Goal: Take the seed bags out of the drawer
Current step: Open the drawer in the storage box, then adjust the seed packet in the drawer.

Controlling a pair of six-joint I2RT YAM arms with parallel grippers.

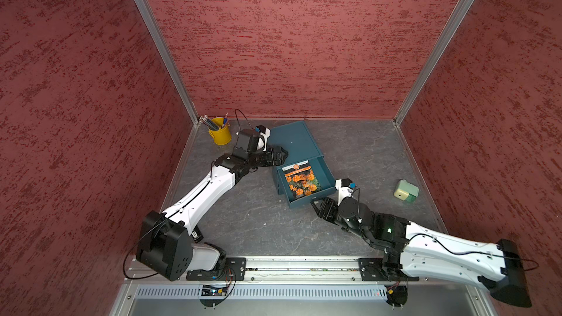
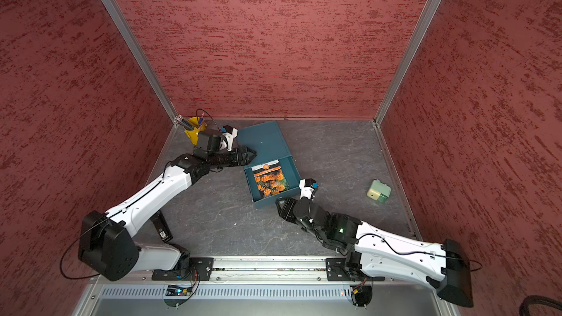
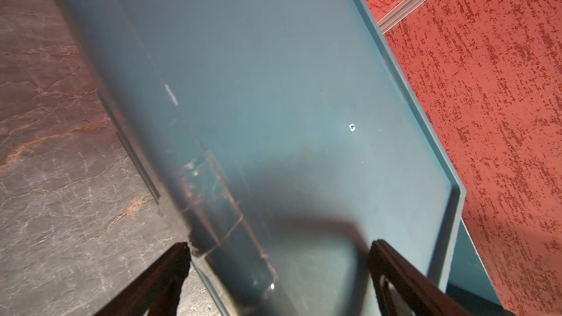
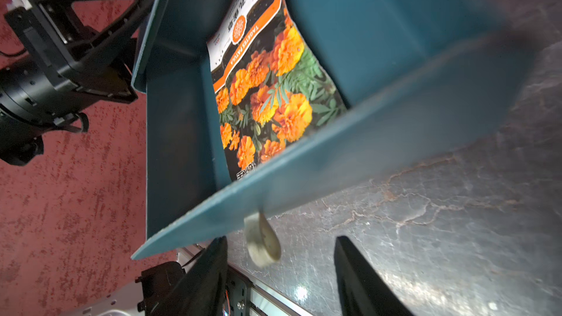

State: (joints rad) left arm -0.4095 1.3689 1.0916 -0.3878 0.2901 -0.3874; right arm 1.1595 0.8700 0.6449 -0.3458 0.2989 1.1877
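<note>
The teal drawer [image 1: 324,174] [image 2: 292,174] stands pulled out of its teal cabinet [image 1: 292,139] [image 2: 263,141] [image 3: 273,86]. Inside it a seed bag [image 1: 301,180] [image 2: 270,181] [image 4: 267,86] with orange flowers lies flat, its white top toward the cabinet. My right gripper [image 1: 314,203] [image 2: 279,203] [image 4: 281,238] is open just in front of the drawer's front wall [image 4: 365,153]. The white pull tab [image 4: 263,244] hangs free between its fingers. My left gripper [image 1: 284,155] [image 2: 252,153] [image 3: 279,243] is open at the cabinet's left front corner, holding nothing.
A yellow bucket [image 1: 219,135] [image 2: 194,130] of pencils stands in the back left corner, close behind my left wrist. A cream and green sharpener [image 1: 406,191] [image 2: 378,191] sits near the right wall. Red walls enclose three sides of the table, and a metal rail [image 1: 304,264] runs along its front.
</note>
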